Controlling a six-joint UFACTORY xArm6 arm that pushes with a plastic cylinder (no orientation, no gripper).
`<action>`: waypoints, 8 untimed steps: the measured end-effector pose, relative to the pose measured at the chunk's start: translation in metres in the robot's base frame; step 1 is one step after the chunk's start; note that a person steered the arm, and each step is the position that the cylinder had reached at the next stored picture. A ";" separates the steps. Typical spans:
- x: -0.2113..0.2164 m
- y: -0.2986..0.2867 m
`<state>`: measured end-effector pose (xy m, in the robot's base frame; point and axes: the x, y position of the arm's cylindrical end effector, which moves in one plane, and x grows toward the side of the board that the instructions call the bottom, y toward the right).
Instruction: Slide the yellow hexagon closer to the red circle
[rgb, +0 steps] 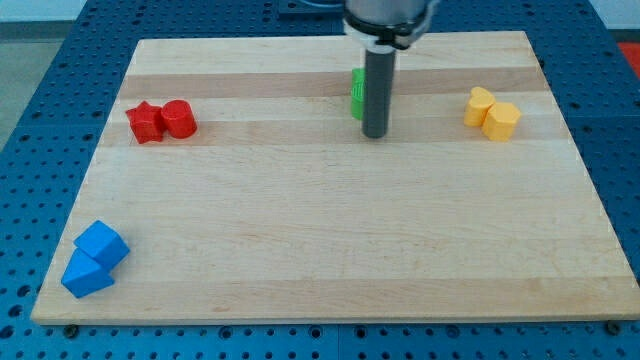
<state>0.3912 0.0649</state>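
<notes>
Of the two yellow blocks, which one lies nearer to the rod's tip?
The left yellow block, toward the view's top, lies nearer my tip; the yellow hexagon touches its right side, farther away.

Single view: high, angled down, whole board (330, 250) framed.

We count two red blocks, a red star (145, 122) and a red circle (179, 118); two yellow blocks, a yellow hexagon (502, 121) and another yellow block (479, 105); two blue blocks (93, 259); two partly hidden green blocks (356, 93); one wooden board (330, 230).
</notes>
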 end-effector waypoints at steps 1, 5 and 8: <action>0.008 0.029; 0.121 0.167; -0.006 0.210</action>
<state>0.3848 0.2753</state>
